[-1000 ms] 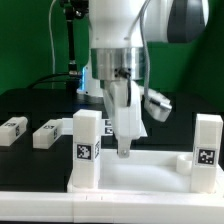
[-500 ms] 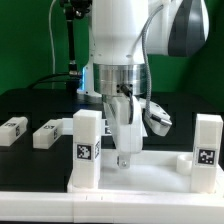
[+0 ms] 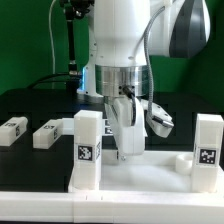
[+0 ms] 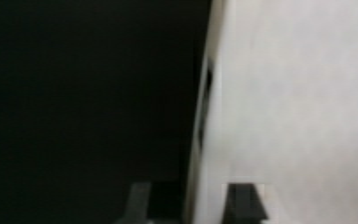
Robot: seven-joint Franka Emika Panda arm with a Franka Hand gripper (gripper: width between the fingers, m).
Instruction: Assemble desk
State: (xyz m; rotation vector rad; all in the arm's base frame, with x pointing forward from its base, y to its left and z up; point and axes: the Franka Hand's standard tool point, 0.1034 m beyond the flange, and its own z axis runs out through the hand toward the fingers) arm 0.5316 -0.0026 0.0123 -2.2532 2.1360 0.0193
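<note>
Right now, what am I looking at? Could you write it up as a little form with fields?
Job: putting a white desk together
Gripper: shut on the tabletop, at its rim farther from the exterior camera
First upright leg: standing on the tabletop, exterior view's left
Second upright leg: standing on the tabletop, exterior view's right
Loose legs: two, outer loose leg and inner loose leg, lying on the black table, exterior view's left
Legs not yet fitted: two
</note>
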